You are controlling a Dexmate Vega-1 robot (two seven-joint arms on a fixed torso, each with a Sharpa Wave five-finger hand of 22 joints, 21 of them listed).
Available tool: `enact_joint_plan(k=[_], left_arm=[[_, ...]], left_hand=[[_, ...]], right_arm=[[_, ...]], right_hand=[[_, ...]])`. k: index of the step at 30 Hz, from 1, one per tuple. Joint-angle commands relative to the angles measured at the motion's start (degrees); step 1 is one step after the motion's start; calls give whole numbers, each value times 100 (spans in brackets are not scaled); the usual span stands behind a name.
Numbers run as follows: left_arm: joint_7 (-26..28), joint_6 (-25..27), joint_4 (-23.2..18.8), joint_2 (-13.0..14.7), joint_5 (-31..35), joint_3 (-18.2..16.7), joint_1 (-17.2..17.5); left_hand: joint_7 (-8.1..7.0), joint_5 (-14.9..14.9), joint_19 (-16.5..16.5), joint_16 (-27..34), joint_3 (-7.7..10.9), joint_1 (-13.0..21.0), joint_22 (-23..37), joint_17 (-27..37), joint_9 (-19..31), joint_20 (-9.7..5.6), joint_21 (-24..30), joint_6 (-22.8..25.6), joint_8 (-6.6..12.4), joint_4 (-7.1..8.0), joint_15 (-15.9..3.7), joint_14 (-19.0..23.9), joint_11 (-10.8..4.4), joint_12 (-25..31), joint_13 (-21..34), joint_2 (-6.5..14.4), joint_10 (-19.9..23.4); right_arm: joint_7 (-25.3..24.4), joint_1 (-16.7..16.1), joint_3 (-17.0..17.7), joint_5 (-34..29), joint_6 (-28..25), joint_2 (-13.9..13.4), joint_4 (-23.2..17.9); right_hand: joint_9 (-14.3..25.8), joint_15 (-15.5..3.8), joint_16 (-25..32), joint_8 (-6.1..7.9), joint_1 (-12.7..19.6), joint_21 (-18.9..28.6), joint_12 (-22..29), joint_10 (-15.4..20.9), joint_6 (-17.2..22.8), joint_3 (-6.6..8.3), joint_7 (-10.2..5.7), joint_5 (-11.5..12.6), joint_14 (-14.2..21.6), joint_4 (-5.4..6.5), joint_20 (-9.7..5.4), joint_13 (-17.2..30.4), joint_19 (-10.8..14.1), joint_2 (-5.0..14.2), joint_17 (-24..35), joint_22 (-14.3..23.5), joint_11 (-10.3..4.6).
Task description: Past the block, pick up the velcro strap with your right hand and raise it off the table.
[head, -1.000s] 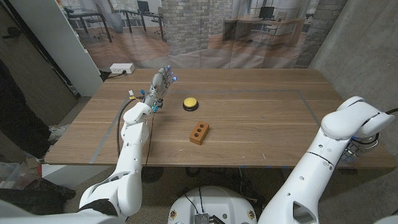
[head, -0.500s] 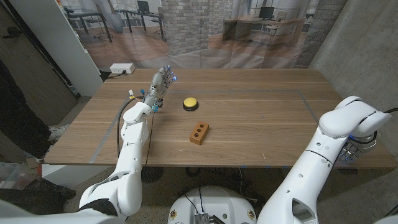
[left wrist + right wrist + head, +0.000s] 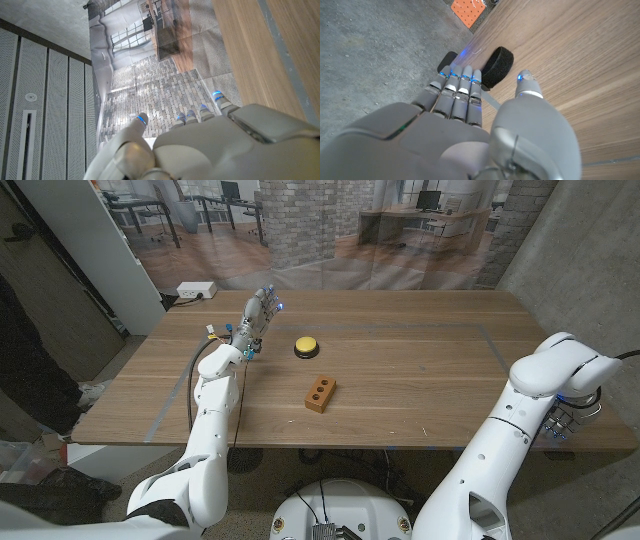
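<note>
A brown wooden block [image 3: 320, 393] with three holes lies near the middle of the table [image 3: 430, 370]. Just past it sits a round yellow thing on a black base [image 3: 306, 347]. No strap is plain to see on the tabletop in the head view. My right hand [image 3: 563, 420] hangs off the table's right edge, just above the level of the top. Its fingers [image 3: 462, 95] are straight and side by side and hold nothing. Beyond them is a black round thing [image 3: 497, 66] that I cannot identify. My left hand [image 3: 256, 320] is raised over the far left of the table with its fingers [image 3: 200, 115] apart and empty.
A white power strip [image 3: 196, 290] lies behind the table's far left corner. A person in dark clothes [image 3: 30, 370] stands at the left edge. An orange perforated thing [image 3: 470, 10] shows on the grey floor in the right wrist view.
My right arm has drifted slightly to the left at the table's right edge. The left hand, block and yellow thing have not moved.
</note>
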Motion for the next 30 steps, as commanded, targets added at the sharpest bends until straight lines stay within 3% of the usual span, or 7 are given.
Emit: enact_joint_plan(k=[1,6,17,21,26,30], left_arm=[[2,-54,120,13,19,-11,-74],[-4,-83,189,16,25,-21,-112],[-22,-168,397,17,41,-50,-233],[-24,-191,450,10,49,-64,-259],[-23,-202,485,8,64,-80,-277],[-16,-203,496,2,70,-95,-284]], left_hand=[[-17,54,18,29,-18,-54,24,14,14,-9,-12,-340,16,-1,10,-605,14,14,10,271,-361],[-15,57,20,29,-20,-55,24,14,14,-10,-17,-340,16,0,15,-604,13,16,10,273,-357],[-16,62,28,28,-27,-57,25,14,14,-10,-28,-340,16,1,18,-604,15,16,10,279,-355],[-13,64,24,27,-29,-57,25,14,14,-9,-34,-345,14,1,21,-607,15,14,10,279,-360],[-14,65,26,27,-31,-58,25,14,14,-9,-36,-345,14,2,19,-606,15,14,10,279,-360],[-12,66,29,27,-35,-61,26,15,14,-10,-41,-344,15,3,19,-607,14,14,10,279,-358]], right_arm=[[-1,125,63,-148,-38,0,202],[-1,174,65,-190,-29,0,256],[-1,250,101,-250,21,0,349],[-1,273,123,-255,45,0,377],[-1,306,141,-264,72,0,423],[-1,328,140,-268,107,0,447]], right_hand=[[28,-96,124,94,75,46,122,250,197,-56,-30,84,277,10,-377,49,109,71,62,36,-32],[87,-291,305,213,267,81,249,595,462,-30,-129,172,678,1,-409,130,195,270,151,47,-85],[172,-441,559,352,792,143,402,952,795,78,-211,180,946,-110,-396,263,340,682,383,61,-170],[213,-512,729,413,995,166,500,1142,942,84,-241,103,1085,-149,-390,330,388,828,532,66,-182],[336,-626,1109,597,1305,215,756,1505,1293,17,-320,-121,1352,-179,-360,520,475,1006,919,77,-314],[438,-608,1324,738,1546,252,947,1709,1494,19,-333,-250,1443,-209,-336,664,538,1132,1197,83,-293]])
